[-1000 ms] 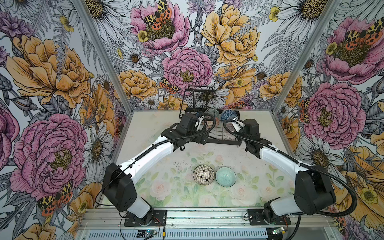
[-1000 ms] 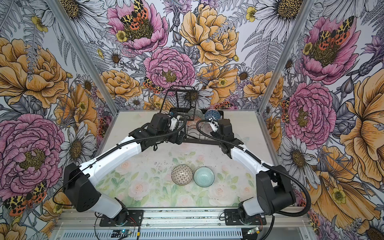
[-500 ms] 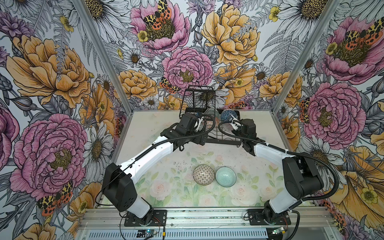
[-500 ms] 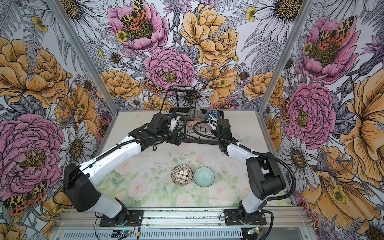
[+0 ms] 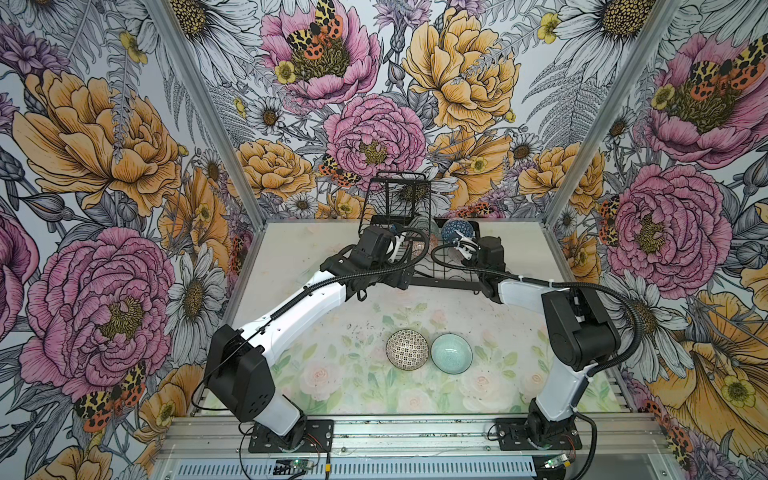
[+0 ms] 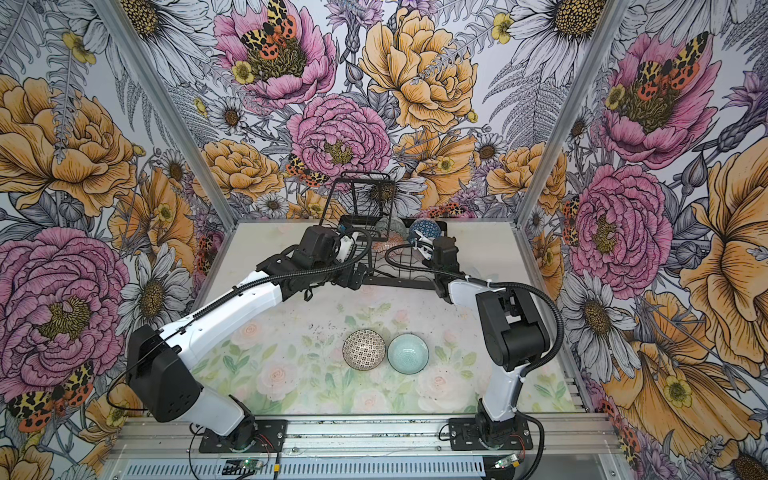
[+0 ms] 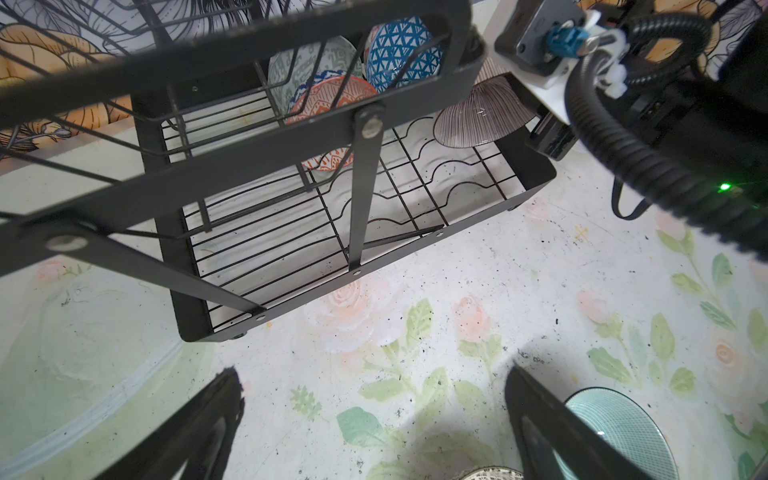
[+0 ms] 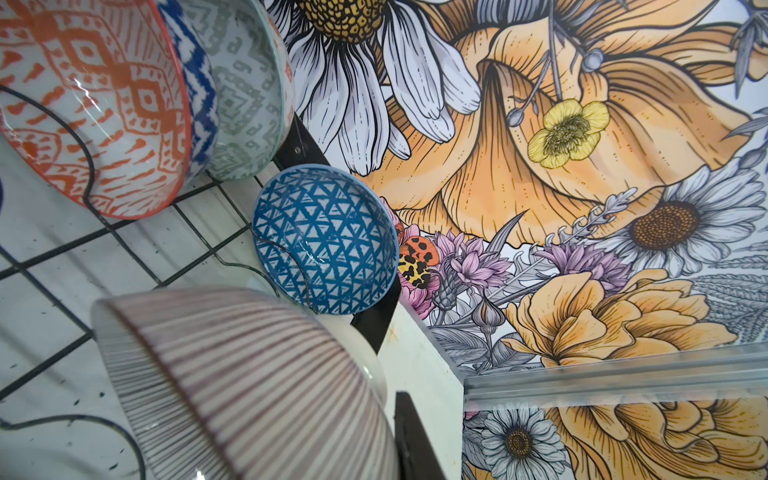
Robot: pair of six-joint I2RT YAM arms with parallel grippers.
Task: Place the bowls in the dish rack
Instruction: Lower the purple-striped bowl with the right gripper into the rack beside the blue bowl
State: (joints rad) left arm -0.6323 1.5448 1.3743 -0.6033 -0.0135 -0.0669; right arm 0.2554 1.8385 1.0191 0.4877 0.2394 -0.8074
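A: Bowls, where?

B: Three stand on edge in the black wire dish rack [image 5: 451, 285] at the table's far side. The grey-green patterned ceramic bowl [image 8: 245, 91] is just beside the orange-and-white patterned bowl [image 8: 91, 108]. The blue lattice bowl [image 8: 324, 239] sits in the rack's corner.

A: Fourth?

B: The pink-striped ceramic bowl [image 8: 249, 382] is tilted over the rack's right end. The right gripper [image 5: 460, 243] is clamped on its rim. Contact with the wires: cannot tell.

A: Left gripper [image 7: 374, 372]?

B: Fingers spread wide and empty, over the pale floral tabletop [image 5: 332, 365] in front of the rack.

A: The other two?

B: The black-and-white tiled bowl [image 5: 407, 349] and the plain pale teal bowl [image 5: 451, 353] are upright, side by side on the table, well apart from the rack.
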